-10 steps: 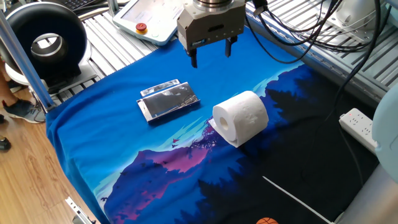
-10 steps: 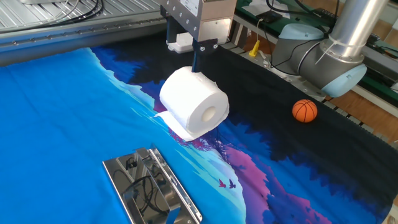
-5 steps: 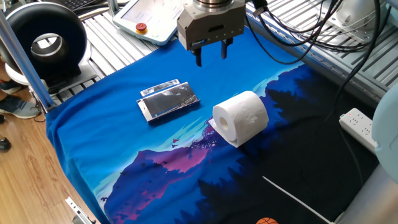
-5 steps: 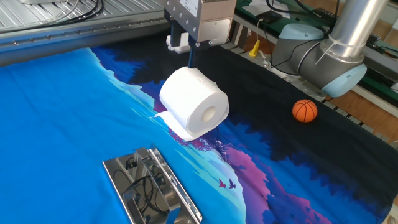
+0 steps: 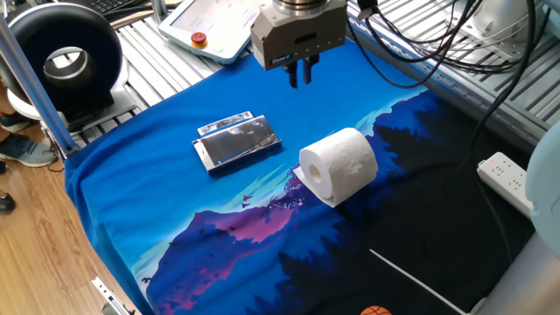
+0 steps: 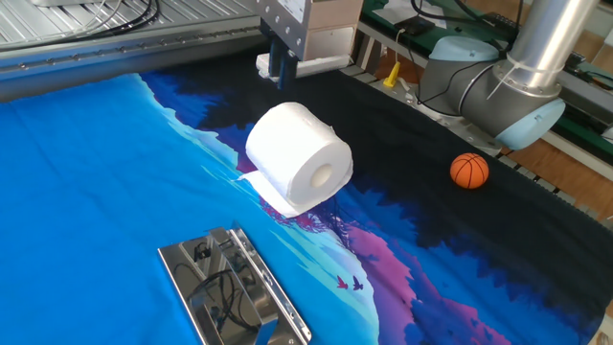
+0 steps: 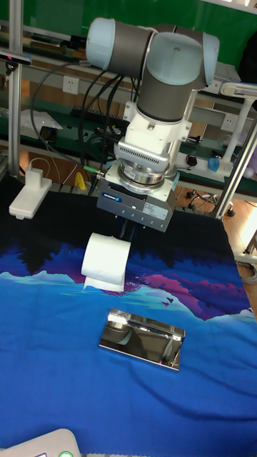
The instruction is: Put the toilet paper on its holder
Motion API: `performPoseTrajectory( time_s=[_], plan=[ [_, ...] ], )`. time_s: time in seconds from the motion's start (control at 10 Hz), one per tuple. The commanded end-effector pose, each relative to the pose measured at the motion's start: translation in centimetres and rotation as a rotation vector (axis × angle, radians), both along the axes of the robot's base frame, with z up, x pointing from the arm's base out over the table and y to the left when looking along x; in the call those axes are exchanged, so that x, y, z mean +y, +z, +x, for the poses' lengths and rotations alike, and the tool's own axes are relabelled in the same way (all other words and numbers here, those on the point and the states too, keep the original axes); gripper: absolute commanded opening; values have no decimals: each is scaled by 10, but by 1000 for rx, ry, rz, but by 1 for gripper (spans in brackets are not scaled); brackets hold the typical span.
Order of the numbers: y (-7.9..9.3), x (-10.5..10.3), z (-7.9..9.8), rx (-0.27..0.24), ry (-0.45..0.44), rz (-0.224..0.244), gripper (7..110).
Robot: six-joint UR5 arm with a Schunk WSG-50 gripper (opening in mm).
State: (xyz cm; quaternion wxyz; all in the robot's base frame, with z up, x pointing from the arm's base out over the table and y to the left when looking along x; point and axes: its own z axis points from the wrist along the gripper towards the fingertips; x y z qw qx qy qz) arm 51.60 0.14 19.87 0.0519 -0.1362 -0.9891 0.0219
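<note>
1. Overhead, one tool (image 5: 299, 77) hangs above the bench (image 5: 131, 227), its two fingers (image 5: 293, 74) slightly apart with nothing between them; nearly closed and empty.
2. One toilet paper (image 5: 339, 164) roll lies on its side on the cloth, below the tool and off toward the dark half of the print, not touching it. In the other fixed view the tool (image 6: 278, 69) sits just behind the toilet paper (image 6: 297, 158), clear of its top.
3. One loose sheet (image 6: 273, 196) trails flat from under the roll, on the side away from the tool in that view.
4. One holder (image 5: 236, 142) lies flat on the blue part of the cloth, down and to the side of the tool, apart from the roll. Its shiny face reflects cables in the other fixed view, holder (image 6: 235, 292).
5. In the tall fixed view the fingers show below the tool's body; the toilet paper (image 7: 106, 260) shows directly beneath it and the holder (image 7: 141, 339) further forward of it.
6. One orange ball (image 6: 469, 171) rests on the dark cloth, well apart from the tool, beyond the roll.
7. One white pendant (image 5: 214, 26) with one red button (image 5: 199, 38) lies behind the tool, off the cloth.
8. One white power strip (image 5: 512, 179) lies at the bench edge, far from the tool.
</note>
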Motion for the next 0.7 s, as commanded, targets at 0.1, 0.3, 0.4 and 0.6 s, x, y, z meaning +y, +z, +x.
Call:
performPoseTrajectory(
  time_s=[0.1, 0.3, 0.4, 0.6],
  plan=[
    [2, -5, 8, -34, 31, -22, 7],
    [2, -11, 13, -53, 45, -46, 7],
    [2, -10, 15, -59, 42, -42, 7],
    [1, -7, 18, -72, 35, -29, 7]
  ],
)
